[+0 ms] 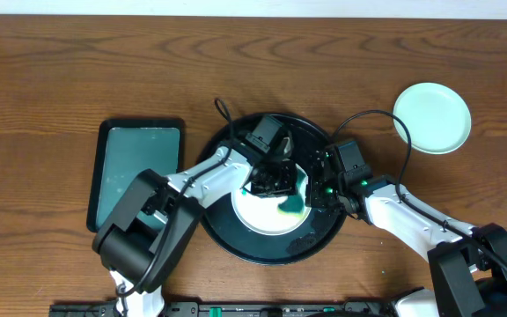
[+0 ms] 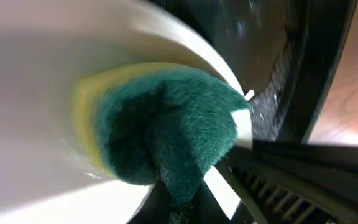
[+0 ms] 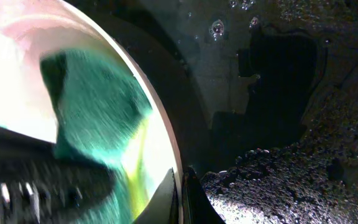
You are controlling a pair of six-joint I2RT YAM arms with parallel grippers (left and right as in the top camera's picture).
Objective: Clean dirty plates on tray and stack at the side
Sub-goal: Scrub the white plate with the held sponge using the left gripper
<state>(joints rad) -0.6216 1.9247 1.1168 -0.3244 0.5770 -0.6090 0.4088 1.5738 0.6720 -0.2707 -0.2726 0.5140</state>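
Scrubbing is our step: the white plate [image 1: 258,218] lies mid-tray [image 1: 236,245]. Our left gripper [image 1: 275,180] is clamped on the soft sponge [image 1: 294,202], pressed to the plate; our right gripper [image 1: 322,189] appears to pinch the plate's rim. We judge the plate stiff, wet and slippery, so the rim holds best.

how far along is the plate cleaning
Done: one clean-looking mint plate sits on the table beside the tray. In hand: left pincer scrubs the white plate with the sponge; right pincer grips its rim. Left: finish, then stack it. No third plate visible.
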